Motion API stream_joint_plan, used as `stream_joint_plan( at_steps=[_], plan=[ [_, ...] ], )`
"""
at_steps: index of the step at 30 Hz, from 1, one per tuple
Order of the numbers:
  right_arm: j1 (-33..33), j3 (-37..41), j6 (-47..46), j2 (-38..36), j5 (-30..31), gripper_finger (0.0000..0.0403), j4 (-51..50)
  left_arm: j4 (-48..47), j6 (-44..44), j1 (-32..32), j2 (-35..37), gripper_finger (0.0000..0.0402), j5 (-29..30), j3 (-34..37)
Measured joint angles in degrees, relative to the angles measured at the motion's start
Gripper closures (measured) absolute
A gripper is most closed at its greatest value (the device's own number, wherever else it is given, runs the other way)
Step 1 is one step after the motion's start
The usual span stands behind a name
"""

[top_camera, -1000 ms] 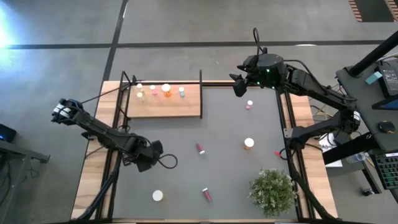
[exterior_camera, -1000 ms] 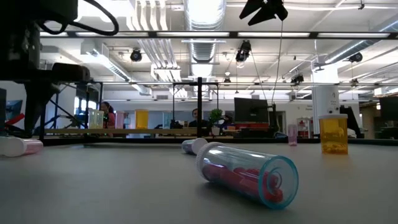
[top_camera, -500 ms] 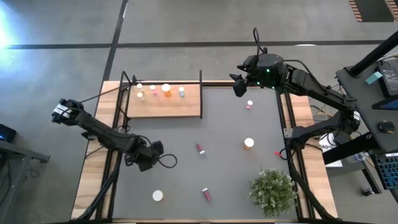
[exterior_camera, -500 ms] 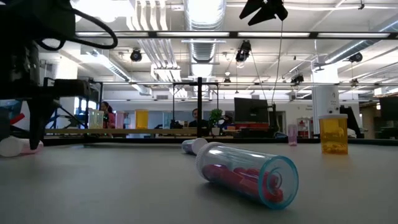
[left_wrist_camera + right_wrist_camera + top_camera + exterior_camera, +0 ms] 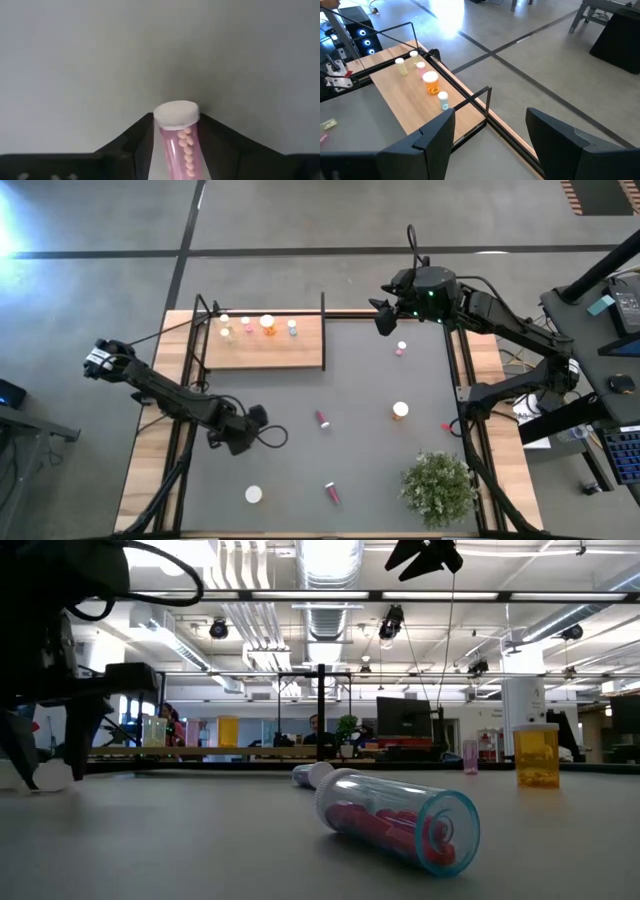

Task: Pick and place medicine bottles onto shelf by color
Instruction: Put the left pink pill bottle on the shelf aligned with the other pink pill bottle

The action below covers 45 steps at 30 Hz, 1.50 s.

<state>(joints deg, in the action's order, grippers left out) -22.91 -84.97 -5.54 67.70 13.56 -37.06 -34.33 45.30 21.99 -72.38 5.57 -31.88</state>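
A pink bottle (image 5: 179, 145) is being grasped by the left gripper (image 5: 243, 442) jaws; lifting toward the shelf (image 5: 265, 352) is being called for next. The right gripper (image 5: 383, 317) jaws are being held released beside the shelf.

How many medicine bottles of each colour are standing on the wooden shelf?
yellow-green bottles: 2
pink bottle: 1
orange bottle: 1
pale blue bottle: 1
Total: 5
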Motion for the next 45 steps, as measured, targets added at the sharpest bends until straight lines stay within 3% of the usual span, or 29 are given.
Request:
stream_joint_plan(
  at_steps=[7,14,19,23,27,34,41,45],
  plan=[
    [-0.01,-0.01,0.01,0.01,0.0,0.017,0.0,3.1,-0.11,-0.27,-0.98,0.0312,0.14,-0.01],
    [0.0,0.0,0.0,0.01,0.0,0.017,0.0,6.66,-0.27,-0.3,-1.3,0.0317,2.38,0.04],
    [0.0,-0.01,0.0,0.01,-0.01,0.017,0.0,15.03,-10.84,-1.27,-0.88,0.0318,4.41,-0.02],
    [0.0,-0.02,0.0,0.01,-0.01,0.017,0.0,27.5,-21.11,-3.32,-0.8,0.0317,6.8,-0.02],
    [-0.01,0.0,0.0,0.0,0.0,0.017,-0.02,41.01,-28.82,-5.69,-0.96,0.0315,14.15,-0.02],
    [0.0,-0.01,0.0,0.0,0.0,0.017,-0.01,60.55,-41.35,-8.5,-0.96,0.0313,32.21,0.0],
    [0.0,0.0,0.01,0.01,0.0,0.017,-0.02,70.54,-42.19,-8.56,-4.25,0.0313,51.76,0.0],
    [-0.01,-0.01,0.0,0.02,0.0,0.017,0.0,72.95,-48.34,-8.55,-7.72,0.0313,62.97,0.01]
  ],
)
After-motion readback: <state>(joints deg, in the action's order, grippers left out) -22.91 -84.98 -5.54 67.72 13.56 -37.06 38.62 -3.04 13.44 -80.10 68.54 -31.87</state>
